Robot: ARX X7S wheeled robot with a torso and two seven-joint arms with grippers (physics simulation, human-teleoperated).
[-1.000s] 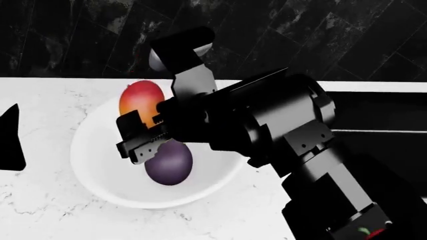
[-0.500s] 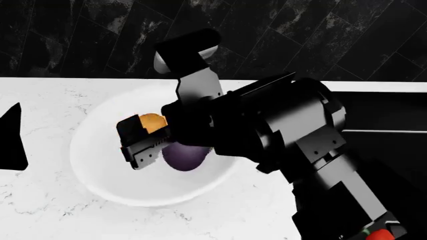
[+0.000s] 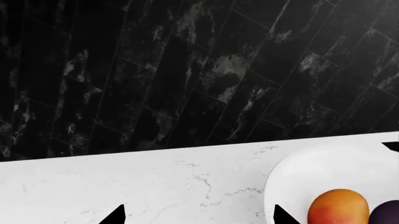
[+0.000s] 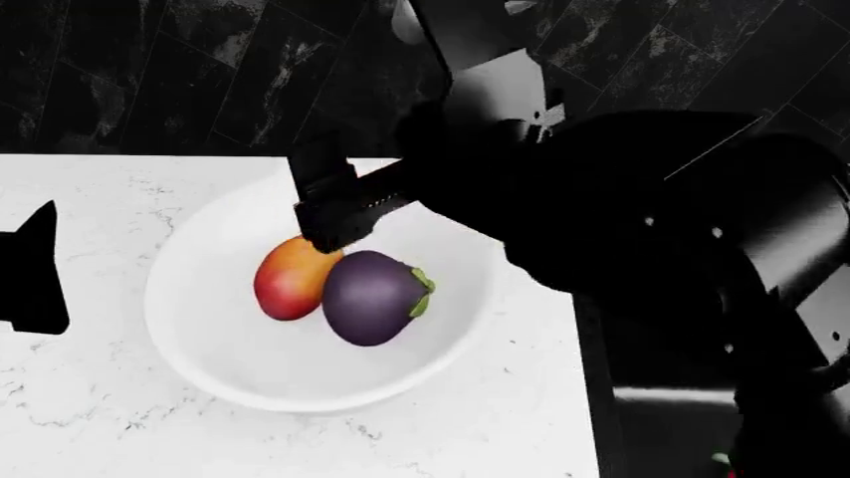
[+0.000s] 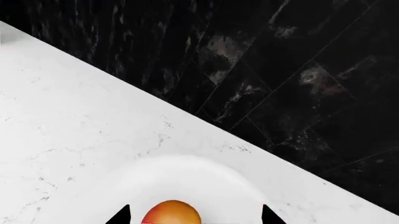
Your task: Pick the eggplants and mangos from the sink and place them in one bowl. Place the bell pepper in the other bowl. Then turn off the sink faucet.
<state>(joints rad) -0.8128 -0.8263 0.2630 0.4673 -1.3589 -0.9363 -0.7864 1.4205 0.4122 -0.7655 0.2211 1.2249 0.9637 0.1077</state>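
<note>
- Your white bowl (image 4: 199,329) on the marble worktop (image 4: 80,418) holds 1 mango (image 4: 293,279) and 1 eggplant (image 4: 374,297), lying touching side by side, the eggplant's green cap turned toward the sink side.
- Your right gripper (image 4: 332,214) hangs over the far part of that bowl, just above the mango. Its jaws look parted with nothing between them; in the right wrist view the 2 dark tips stand apart on either side of the mango, clear of it.
- Your left gripper (image 4: 30,269) sits at the edge of the head view, over bare worktop beside the bowl. Its 2 tips show well apart in the left wrist view, and it carries nothing.
- Done, as far as you can judge: 1 mango and 1 eggplant are in the bowl.
- Left: any further eggplants and mangos, the bell pepper into the other bowl, then the faucet. The sink and pepper show only in part; the faucet and second bowl are hidden by your right arm or out of view here.
- No brand, label or readable writing shows.
</note>
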